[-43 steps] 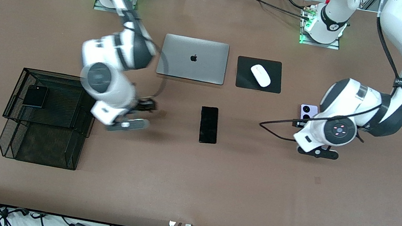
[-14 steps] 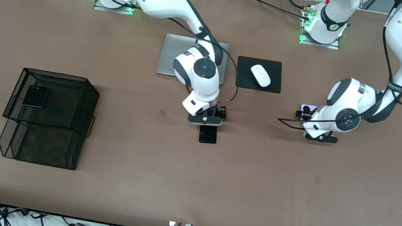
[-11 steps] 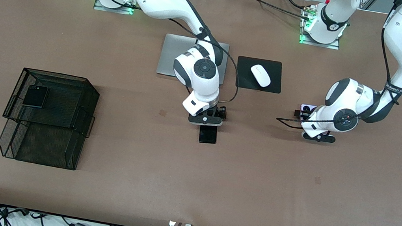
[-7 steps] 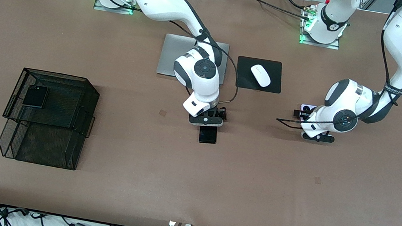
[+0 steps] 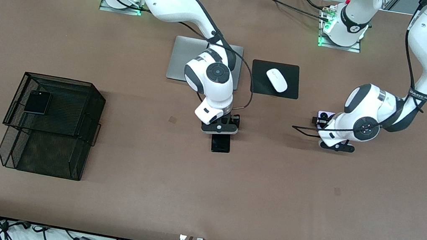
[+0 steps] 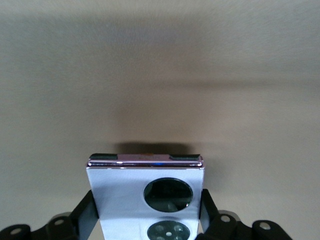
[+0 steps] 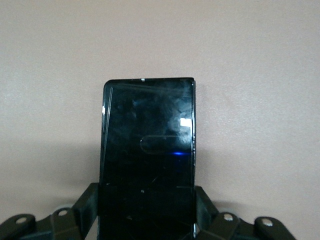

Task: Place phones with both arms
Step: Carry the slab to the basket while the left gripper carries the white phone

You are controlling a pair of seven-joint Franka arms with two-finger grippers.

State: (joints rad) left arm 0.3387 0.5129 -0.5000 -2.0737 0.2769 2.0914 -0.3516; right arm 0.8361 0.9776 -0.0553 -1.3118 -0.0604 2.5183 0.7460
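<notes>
Right end effector [image 5: 224,124]: at mid-counter, clamped on the long black slab phone [image 5: 221,143]. Left end effector [image 5: 325,124]: toward the left arm's end, closed on the lilac flip phone [image 6: 146,197], not yet lifted. Black flip phone [image 5: 37,101]: in wire tray [image 5: 68,131].

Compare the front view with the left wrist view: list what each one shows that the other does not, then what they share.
Front view only: the laptop, the mouse, a mesh tray holding the black flip phone, and the right hand shut on the slab phone. Left wrist view only: the fingers pressed against the lilac phone's sides. Both: the lilac phone in the left hand, and the table.
</notes>
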